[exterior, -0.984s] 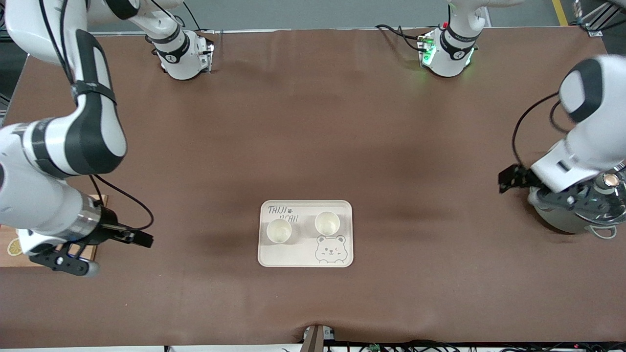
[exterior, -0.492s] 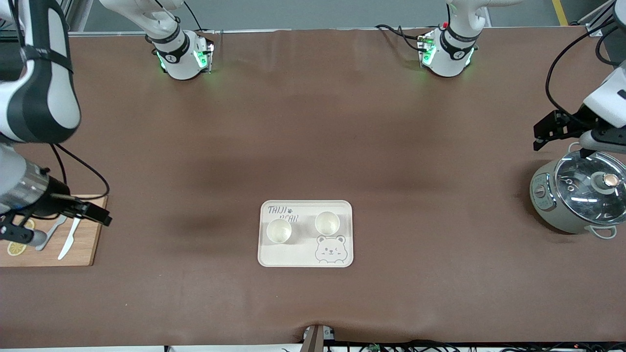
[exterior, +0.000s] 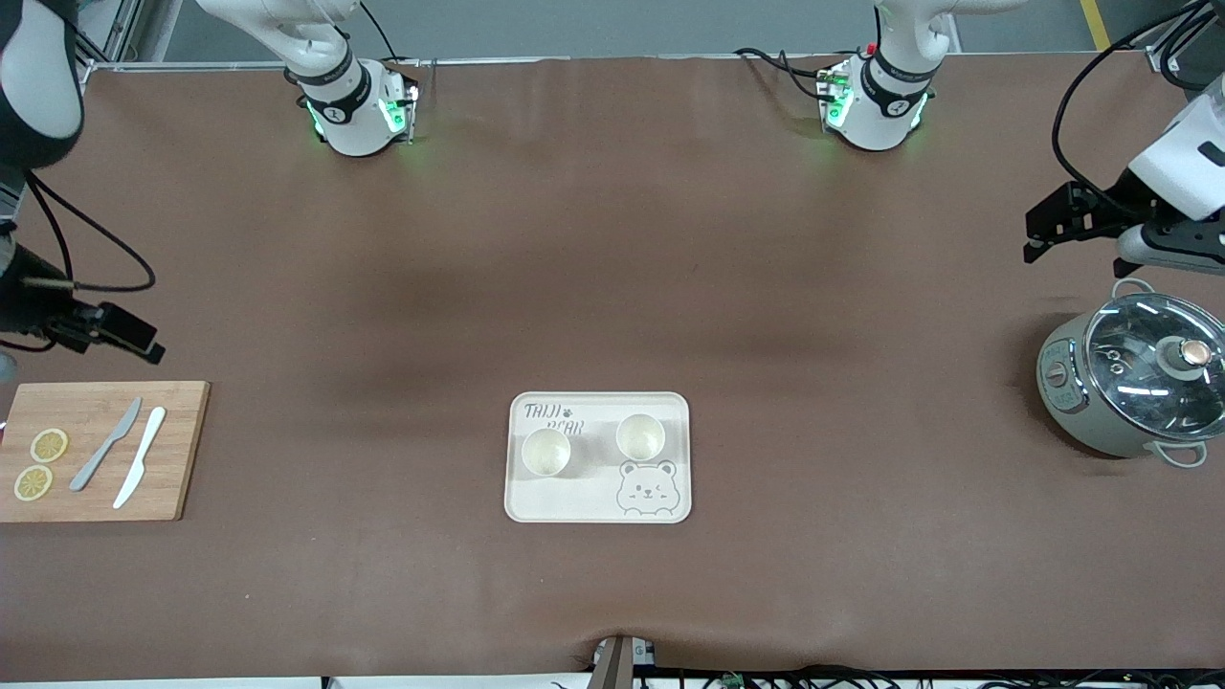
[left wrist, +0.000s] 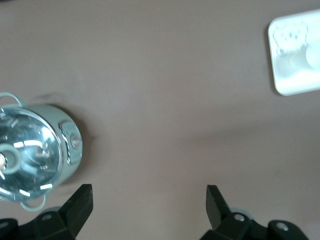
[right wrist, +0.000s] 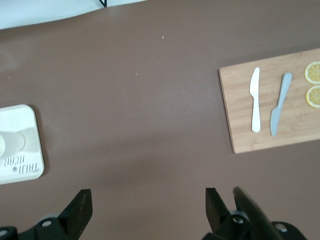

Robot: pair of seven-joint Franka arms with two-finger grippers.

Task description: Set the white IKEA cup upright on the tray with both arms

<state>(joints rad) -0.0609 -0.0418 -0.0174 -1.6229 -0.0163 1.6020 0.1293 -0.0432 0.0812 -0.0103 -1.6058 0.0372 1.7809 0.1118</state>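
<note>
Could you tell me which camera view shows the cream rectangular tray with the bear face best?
The front view: the whole cream rectangular tray shows there, lettering, bear face and two white cups included. The left wrist view catches only a blurred end, the right wrist view only its lettered corner.

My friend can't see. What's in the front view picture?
Two white cups stand upright on a cream rectangular bear tray. The left pincer and the right pincer hang open over the brown table.

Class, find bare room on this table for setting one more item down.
Broad bare mat lies between the tray and the board, and between tray and pot. The tray's cup half is crowded.
</note>
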